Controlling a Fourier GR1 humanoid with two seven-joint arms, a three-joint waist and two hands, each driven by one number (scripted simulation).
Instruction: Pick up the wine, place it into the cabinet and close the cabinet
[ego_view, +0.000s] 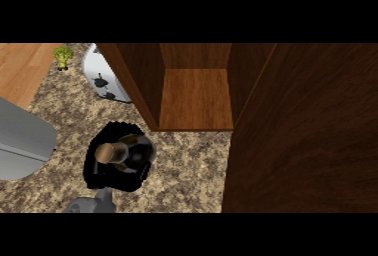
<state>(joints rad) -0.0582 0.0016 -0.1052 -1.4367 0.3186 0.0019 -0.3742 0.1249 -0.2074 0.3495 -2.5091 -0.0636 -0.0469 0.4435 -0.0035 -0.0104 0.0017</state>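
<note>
Wine (113, 151) sits wrapped in left robot hand (118, 157) on tabletop (184, 160), 7 o'clock of open cabinet (196, 97); risk is bottle clipping cabinet's left wall or door (303, 130) on entry.

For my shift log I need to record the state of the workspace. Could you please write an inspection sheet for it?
Surface: speckled granite counter; a wooden floor shows at the upper left.
Job's things: wine bottle, seen from above with its cork top showing, held upright over the counter in front of the cabinet. Cabinet open, its shelf bare; cabinet door swung wide at the right.
Clutter: toaster left of the cabinet; small green plant to the left of it; grey metal object at the left edge.
Hands: left hand curled round the bottle; right hand not in view.
Cables: nothing seen.
Surroundings: nothing seen.
</note>
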